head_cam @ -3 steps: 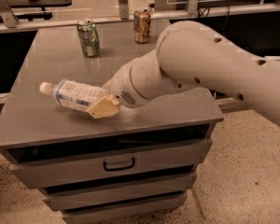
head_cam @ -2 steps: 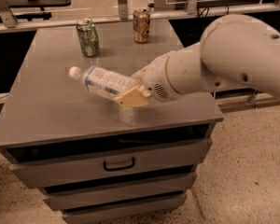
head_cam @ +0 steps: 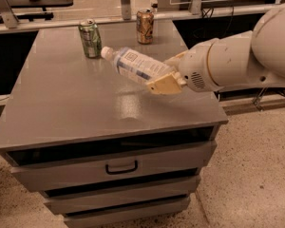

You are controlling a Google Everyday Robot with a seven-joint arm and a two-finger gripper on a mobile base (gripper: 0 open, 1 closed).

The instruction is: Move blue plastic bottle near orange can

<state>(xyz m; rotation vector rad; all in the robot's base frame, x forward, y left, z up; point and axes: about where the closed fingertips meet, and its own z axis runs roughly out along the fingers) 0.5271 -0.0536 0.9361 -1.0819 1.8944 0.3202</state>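
Observation:
The blue plastic bottle point(head_cam: 137, 65) is clear with a white cap and a white-and-blue label. It is held off the grey cabinet top point(head_cam: 76, 103), tilted, cap pointing up-left. My gripper point(head_cam: 168, 77) is shut on the bottle's base end, its tan fingers point(head_cam: 164, 84) wrapped around it. The white arm reaches in from the right. The orange can point(head_cam: 144, 26) stands upright at the far edge of the top, beyond and slightly right of the bottle's cap.
A green drink can point(head_cam: 90, 38) stands upright at the far left of the top, just left of the bottle's cap. The cabinet has drawers point(head_cam: 121, 166) in front. A rail point(head_cam: 61, 25) runs behind the top's back edge.
The gripper has lifted the bottle off the top and carried it right and toward the back, closer to the two cans. The arm has drawn back to the right.

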